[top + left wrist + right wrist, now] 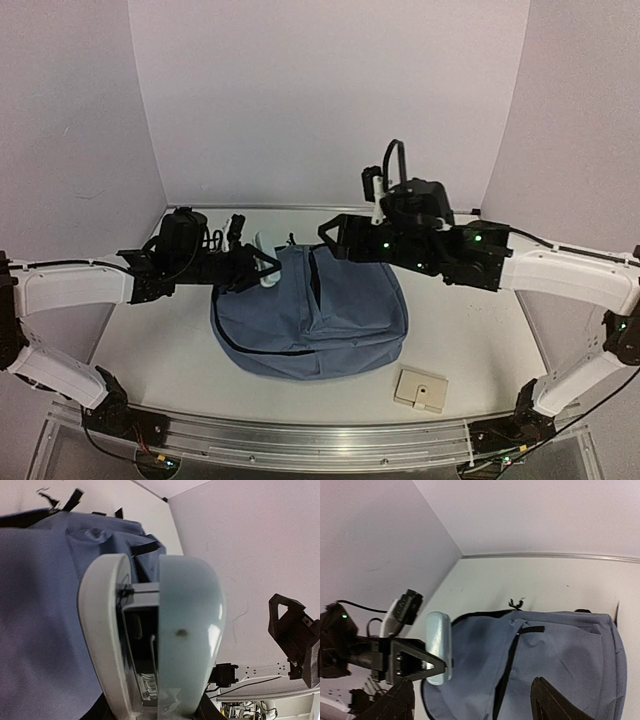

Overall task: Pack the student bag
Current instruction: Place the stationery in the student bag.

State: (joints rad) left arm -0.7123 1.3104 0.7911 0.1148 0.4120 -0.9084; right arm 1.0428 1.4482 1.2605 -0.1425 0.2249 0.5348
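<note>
— Overhead?
— The student bag (310, 315) sits just beside the left pincer (266, 268) and under the right pincer (332, 236); tips too small to judge.
— Left wrist?
— Its fingers (190, 630) part-way apart, bag beyond them; caught cloth, cannot tell.
— Right wrist?
— Jaws wide, holding nothing, fingers (550, 702) cut off at the bottom edge; bag underneath.

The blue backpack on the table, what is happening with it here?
The soft slate-blue fabric backpack lies flat between two grippers. The left gripper holds a pale rounded plastic object at the bag's edge. The right gripper hangs open above the bag, holding nothing.
</note>
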